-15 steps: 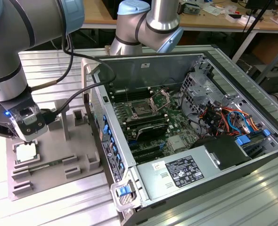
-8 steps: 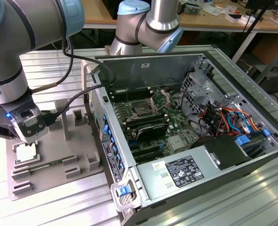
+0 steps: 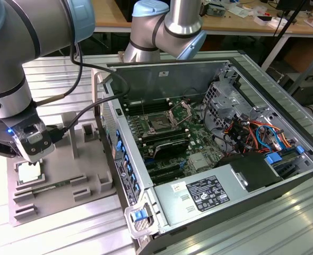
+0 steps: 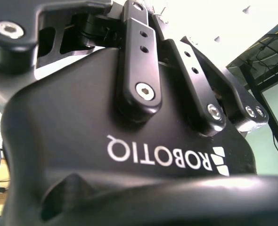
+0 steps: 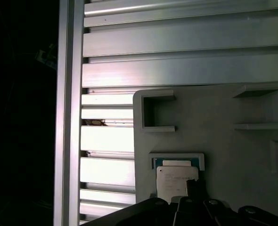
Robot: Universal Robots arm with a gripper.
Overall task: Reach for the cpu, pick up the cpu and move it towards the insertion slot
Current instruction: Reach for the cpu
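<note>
Exterior view: the arm (image 3: 10, 79) hangs low over the grey holder (image 3: 77, 170) on the desk (image 3: 82, 234), right above the cpu (image 3: 29, 173). The cpu lies flat in its recess, squared up for a straight-down pick. The slot (image 3: 159, 123) sits well apart inside the open case (image 3: 241, 175), its bracket apparently raised.

First wrist view: the end effector (image 5: 195, 197) looms at the cpu's edge, and 1 holder rim backs the chip.

Second wrist view: only linkage, close up. The gripper is closed.
</note>
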